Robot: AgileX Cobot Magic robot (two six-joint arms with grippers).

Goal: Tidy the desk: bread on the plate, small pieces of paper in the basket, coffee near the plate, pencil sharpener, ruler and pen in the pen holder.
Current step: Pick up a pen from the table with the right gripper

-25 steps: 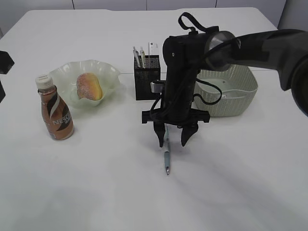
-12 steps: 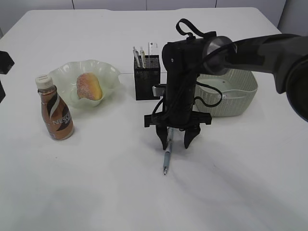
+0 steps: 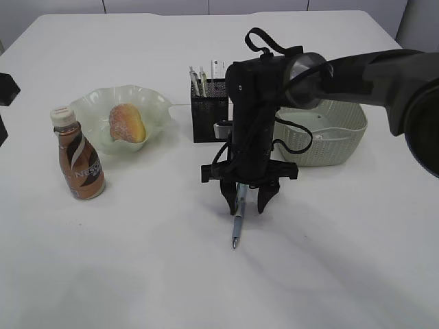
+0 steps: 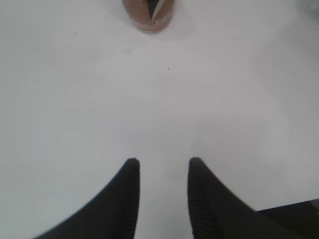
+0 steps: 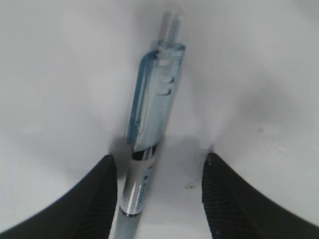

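Observation:
A light blue pen (image 3: 237, 218) lies on the white table, also in the right wrist view (image 5: 152, 129). My right gripper (image 3: 245, 205) is open and straddles the pen, fingertips at the table; the pen lies against the left finger (image 5: 158, 164). The black mesh pen holder (image 3: 209, 110) holds pens and a ruler. Bread (image 3: 127, 123) sits on the pale green wavy plate (image 3: 156, 104). The coffee bottle (image 3: 79, 162) stands next to the plate, its base showing in the left wrist view (image 4: 148, 14). My left gripper (image 4: 161, 163) is open and empty over bare table.
A pale green woven basket (image 3: 336, 127) stands right of the pen holder, partly behind my right arm. Part of my left arm shows at the far left edge of the high view.
My right gripper has lowered slightly, and the pen has slid and turned a little with it.

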